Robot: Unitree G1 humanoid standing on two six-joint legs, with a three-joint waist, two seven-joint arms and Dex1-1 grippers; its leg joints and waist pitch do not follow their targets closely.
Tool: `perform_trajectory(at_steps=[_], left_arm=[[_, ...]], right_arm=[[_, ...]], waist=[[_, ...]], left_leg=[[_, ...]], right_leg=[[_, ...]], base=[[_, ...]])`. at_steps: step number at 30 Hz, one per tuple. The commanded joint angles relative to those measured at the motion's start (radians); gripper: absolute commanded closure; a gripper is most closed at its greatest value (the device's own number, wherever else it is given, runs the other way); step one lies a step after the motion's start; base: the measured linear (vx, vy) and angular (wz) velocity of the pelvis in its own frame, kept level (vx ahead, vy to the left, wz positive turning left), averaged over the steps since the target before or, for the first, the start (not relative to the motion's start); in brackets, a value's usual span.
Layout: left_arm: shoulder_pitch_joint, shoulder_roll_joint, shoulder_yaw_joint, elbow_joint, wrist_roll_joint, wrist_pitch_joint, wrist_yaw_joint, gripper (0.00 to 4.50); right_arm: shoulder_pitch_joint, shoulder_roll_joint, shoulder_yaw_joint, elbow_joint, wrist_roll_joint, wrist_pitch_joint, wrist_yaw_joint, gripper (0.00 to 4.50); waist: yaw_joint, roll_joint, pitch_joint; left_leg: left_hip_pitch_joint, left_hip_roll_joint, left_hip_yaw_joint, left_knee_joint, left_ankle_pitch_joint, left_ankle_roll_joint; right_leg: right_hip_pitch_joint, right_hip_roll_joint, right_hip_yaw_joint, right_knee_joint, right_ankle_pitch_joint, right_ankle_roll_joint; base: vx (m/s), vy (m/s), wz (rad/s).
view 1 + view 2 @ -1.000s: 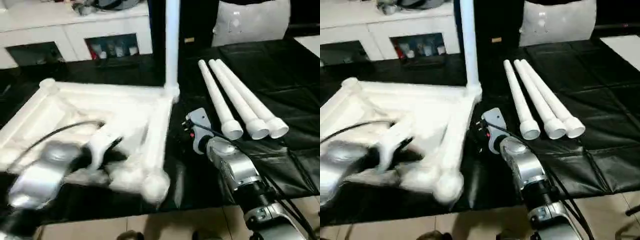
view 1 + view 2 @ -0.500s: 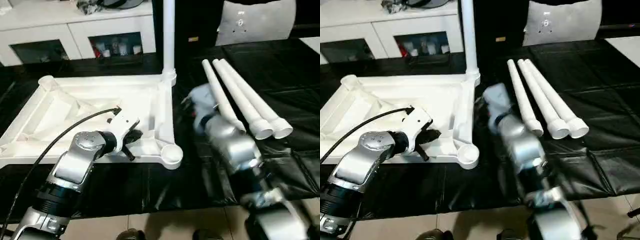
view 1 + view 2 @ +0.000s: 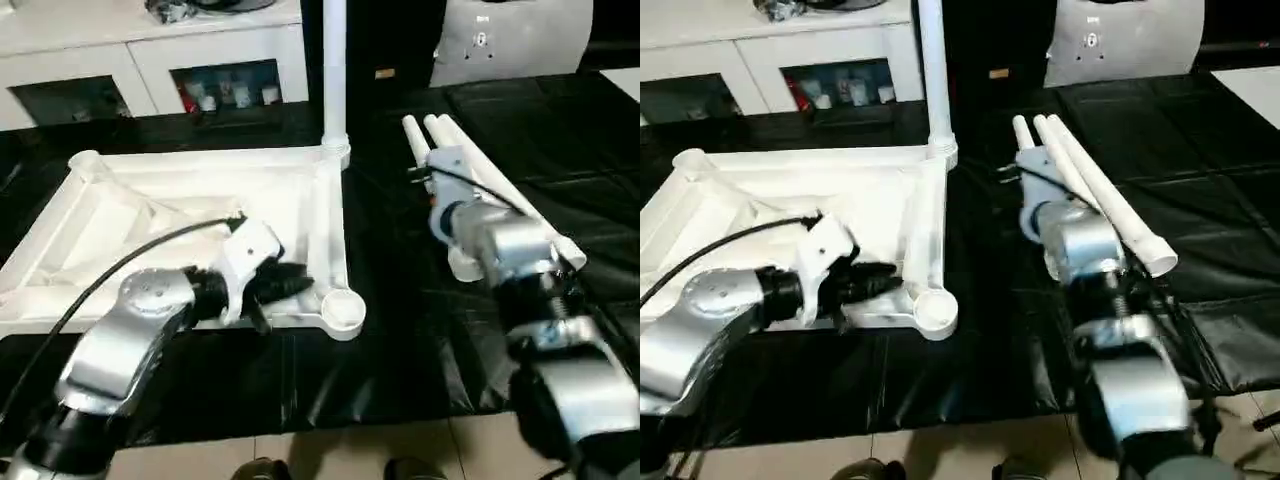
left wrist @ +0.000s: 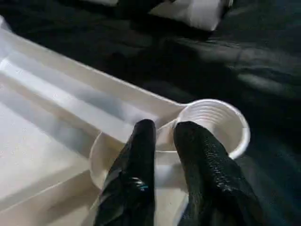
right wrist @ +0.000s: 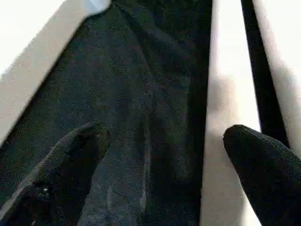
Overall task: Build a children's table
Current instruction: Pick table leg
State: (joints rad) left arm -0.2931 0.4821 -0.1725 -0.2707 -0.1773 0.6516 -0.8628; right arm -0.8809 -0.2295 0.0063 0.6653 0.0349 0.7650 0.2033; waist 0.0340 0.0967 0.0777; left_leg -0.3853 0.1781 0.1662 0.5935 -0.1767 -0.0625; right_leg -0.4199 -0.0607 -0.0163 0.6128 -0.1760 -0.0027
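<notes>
Left tool (image 4: 162, 134): fingers nearly together, clamped on the thin rim wall of the table top (image 3: 130, 215) just short of its near corner socket (image 3: 343, 308), which sits open right past the fingertips. The top lies underside up on the black surface (image 3: 400, 350). One leg (image 3: 335, 75) stands upright in the far corner socket beyond the left tool. Right tool (image 5: 164, 146): fingers spread wide, gripping nothing, hovering over the middle of the leftmost of the loose legs (image 3: 1095, 190), which lie side by side.
</notes>
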Motion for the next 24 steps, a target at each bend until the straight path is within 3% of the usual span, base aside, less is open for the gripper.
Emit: perform_trajectory(at_steps=[1, 3, 10, 18, 19, 22, 24], left_arm=[[-0.001, 0.022, 0.002, -0.053, -0.029, 0.035, -0.013, 3.21], [-0.002, 0.02, 0.002, -0.055, -0.03, 0.039, -0.011, 2.88], [0.005, 0.022, -0.008, -0.084, -0.038, 0.064, 0.0, 2.42], [0.008, 0.032, -0.013, -0.094, -0.046, 0.076, 0.009, 1.87], [0.007, 0.034, -0.014, -0.094, -0.045, 0.075, 0.008, 1.63], [0.005, 0.037, -0.015, -0.094, -0.049, 0.077, 0.011, 1.58], [0.003, 0.04, -0.019, -0.092, -0.052, 0.075, 0.015, 1.26]], right_arm=[[-0.058, -0.011, -0.008, 0.1, -0.014, -0.01, -0.003, 0.0], [-0.067, -0.014, -0.011, 0.124, -0.017, -0.018, -0.009, 0.0], [-0.111, -0.04, 0.019, 0.294, -0.041, -0.025, 0.043, 0.0], [-0.137, -0.055, 0.001, 0.392, -0.031, -0.026, 0.069, 0.0], [-0.14, -0.058, 0.001, 0.4, -0.032, -0.023, 0.079, 0.37], [-0.151, -0.064, -0.001, 0.43, -0.036, -0.025, 0.1, 0.4], [-0.152, -0.071, 0.007, 0.44, -0.034, -0.002, 0.15, 0.78]], waist=[[0.002, -0.019, -0.076], [0.003, -0.019, -0.076], [0.005, -0.022, -0.085], [0.007, -0.026, -0.087], [0.007, -0.026, -0.088], [0.008, -0.025, -0.086], [0.008, -0.03, -0.085]], left_leg=[[0.015, 0.021, -0.001, -0.057, -0.199, -0.005], [0.016, 0.021, -0.001, -0.054, -0.202, -0.007], [0.011, 0.02, 0.0, -0.047, -0.173, 0.002], [0.008, 0.02, 0.001, -0.043, -0.176, 0.01], [0.01, 0.02, 0.002, -0.042, -0.183, 0.01], [0.011, 0.022, 0.001, -0.043, -0.206, 0.004], [0.01, 0.021, 0.001, -0.042, -0.211, 0.003]], right_leg=[[0.057, -0.051, 0.021, -0.07, -0.239, -0.233], [0.055, -0.05, 0.022, -0.069, -0.248, -0.229], [0.058, -0.048, 0.02, -0.06, -0.194, -0.243], [0.06, -0.047, 0.018, -0.057, -0.185, -0.251], [0.058, -0.047, 0.018, -0.058, -0.199, -0.249], [0.055, -0.048, 0.018, -0.06, -0.235, -0.248], [0.057, -0.047, 0.018, -0.059, -0.246, -0.242]], base=[[0.0, 0.0, 0.0], [0.0, 0.0, 0.0], [0.0, 0.0, 0.0], [0.0, 0.0, 0.0], [0.0, 0.0, 0.0], [0.0, 0.0, 0.0], [0.0, 0.0, 0.0]])
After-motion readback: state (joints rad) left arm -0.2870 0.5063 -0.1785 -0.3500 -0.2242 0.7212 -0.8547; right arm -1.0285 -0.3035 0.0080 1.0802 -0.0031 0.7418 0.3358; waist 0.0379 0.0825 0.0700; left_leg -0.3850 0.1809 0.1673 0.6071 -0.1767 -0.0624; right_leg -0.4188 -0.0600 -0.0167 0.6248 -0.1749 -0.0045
